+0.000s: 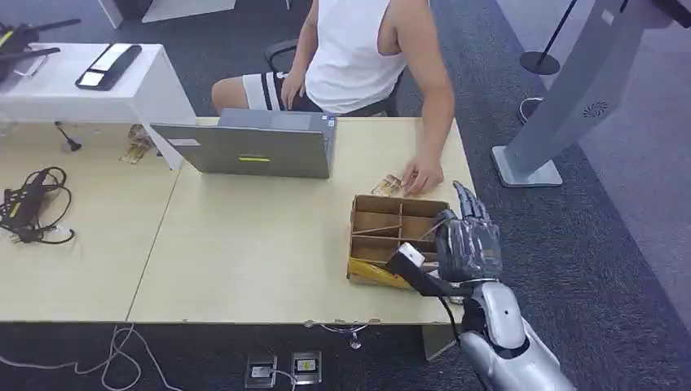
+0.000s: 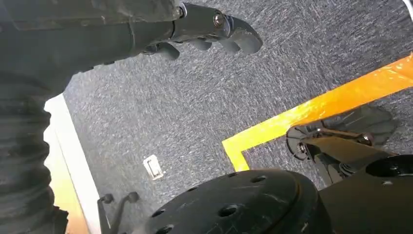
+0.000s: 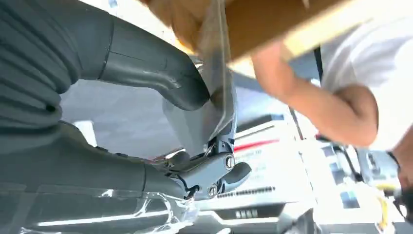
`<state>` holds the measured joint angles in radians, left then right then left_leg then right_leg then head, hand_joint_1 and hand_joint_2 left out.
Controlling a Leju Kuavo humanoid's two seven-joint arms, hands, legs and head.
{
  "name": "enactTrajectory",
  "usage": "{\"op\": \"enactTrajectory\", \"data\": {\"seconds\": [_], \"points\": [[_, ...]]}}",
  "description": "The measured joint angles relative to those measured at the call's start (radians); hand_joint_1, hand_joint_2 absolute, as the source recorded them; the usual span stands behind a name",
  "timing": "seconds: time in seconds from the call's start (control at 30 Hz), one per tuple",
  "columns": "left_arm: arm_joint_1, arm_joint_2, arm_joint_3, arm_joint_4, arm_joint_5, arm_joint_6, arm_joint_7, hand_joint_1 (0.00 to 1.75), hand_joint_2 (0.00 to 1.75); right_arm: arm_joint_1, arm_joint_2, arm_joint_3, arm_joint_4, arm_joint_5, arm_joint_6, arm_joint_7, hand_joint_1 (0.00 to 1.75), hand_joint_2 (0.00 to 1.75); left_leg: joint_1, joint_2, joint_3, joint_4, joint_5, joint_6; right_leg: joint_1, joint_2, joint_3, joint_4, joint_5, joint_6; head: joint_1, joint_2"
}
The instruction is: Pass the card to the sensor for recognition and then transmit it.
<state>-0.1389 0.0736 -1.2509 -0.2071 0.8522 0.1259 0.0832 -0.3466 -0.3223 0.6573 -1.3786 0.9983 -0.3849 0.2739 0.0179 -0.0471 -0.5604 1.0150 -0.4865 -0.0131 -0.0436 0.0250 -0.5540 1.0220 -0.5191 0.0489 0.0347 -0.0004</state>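
One thin card (image 3: 216, 92), flat, grey and slightly see-through with a smooth sheen, stands edge-on in the right robot hand (image 1: 468, 240). In the right wrist view the thick grey thumb (image 3: 151, 73) presses on one face of the card and the darker fingers (image 3: 219, 170) back the other, so the card is pinched. The head view shows this hand raised with its fingers pointing up, the silver forearm coming from below, over the near right corner of a cardboard box (image 1: 399, 201). The box is brown, open-topped, split by thin dividers, with a yellow front edge, and it sits on the pale wooden worktop (image 1: 253, 252).

Just beyond the box a person's hand (image 1: 422, 175) rests on the worktop beside a small brown packet (image 1: 387, 186). The person (image 1: 350, 49), in a white top, sits behind a grey laptop (image 1: 261, 151). Black cables (image 1: 33, 204) lie coiled at the far left, and a grey slanted stand (image 1: 562, 106) rises from the carpet to the right.

The left robot hand (image 2: 209, 29) hangs over speckled grey carpet (image 2: 170, 97) crossed by yellow tape (image 2: 316, 107), its dark fingers open and holding nothing.
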Motion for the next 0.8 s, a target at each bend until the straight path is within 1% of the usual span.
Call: {"op": "enactTrajectory", "data": {"seconds": [0.13, 0.23, 0.33, 0.4, 0.53, 0.63, 0.8], "points": [[0.000, 0.000, -0.001, 0.000, -0.009, 0.000, -0.003, 0.00, 1.75, -0.051, -0.011, -0.012, -0.034, -0.009, 0.016, 0.003, 1.75, 1.75, 0.000, 0.000, 0.000, 0.000, 0.000, 0.000, 0.000, 0.001, 0.000, 0.000, 0.001, -0.001, 0.000, 0.000], [0.000, 0.000, -0.001, 0.000, -0.013, 0.000, -0.009, 0.00, 1.75, -0.095, -0.016, -0.016, -0.044, -0.047, 0.042, 0.001, 1.75, 1.75, 0.000, 0.001, 0.000, 0.000, 0.000, 0.000, 0.000, 0.001, 0.000, 0.000, 0.001, -0.001, 0.000, 0.000], [-0.001, 0.001, -0.003, 0.000, -0.024, 0.000, -0.011, 0.00, 1.75, -0.142, -0.018, -0.016, -0.044, -0.096, 0.071, -0.014, 1.75, 1.75, 0.000, 0.001, 0.000, 0.000, 0.000, 0.000, 0.000, 0.001, 0.000, 0.000, 0.001, -0.001, 0.000, 0.000], [-0.001, 0.001, -0.003, 0.000, -0.030, 0.000, -0.012, 0.00, 1.75, -0.173, -0.018, -0.013, -0.035, -0.102, 0.092, -0.024, 1.75, 1.75, 0.000, 0.001, 0.000, 0.000, 0.000, 0.000, 0.000, 0.001, 0.000, 0.000, 0.001, -0.001, 0.000, 0.000], [-0.002, 0.001, -0.003, 0.000, -0.043, 0.000, -0.014, 0.00, 1.75, -0.246, -0.017, 0.001, 0.018, -0.095, 0.140, -0.037, 1.75, 1.75, 0.000, 0.000, -0.001, 0.000, 0.000, 0.000, 0.000, 0.000, 0.000, 0.000, 0.001, -0.001, 0.000, 0.000], [-0.004, 0.001, -0.004, 0.000, -0.051, 0.000, -0.014, 0.00, 1.75, -0.288, -0.015, 0.022, 0.062, -0.095, 0.175, -0.059, 1.75, 1.75, 0.000, 0.000, -0.001, 0.000, 0.000, 0.000, 0.000, 0.000, 0.000, 0.001, 0.001, -0.001, 0.000, 0.000], [-0.008, 0.002, -0.006, 0.000, -0.055, -0.010, -0.014, 0.00, 1.75, -0.366, 0.003, 0.053, 0.169, -0.130, 0.189, -0.097, 1.75, 1.75, 0.000, -0.001, -0.001, 0.000, 0.000, 0.000, 0.000, -0.001, 0.000, 0.001, 0.001, -0.001, 0.000, 0.000]]}}
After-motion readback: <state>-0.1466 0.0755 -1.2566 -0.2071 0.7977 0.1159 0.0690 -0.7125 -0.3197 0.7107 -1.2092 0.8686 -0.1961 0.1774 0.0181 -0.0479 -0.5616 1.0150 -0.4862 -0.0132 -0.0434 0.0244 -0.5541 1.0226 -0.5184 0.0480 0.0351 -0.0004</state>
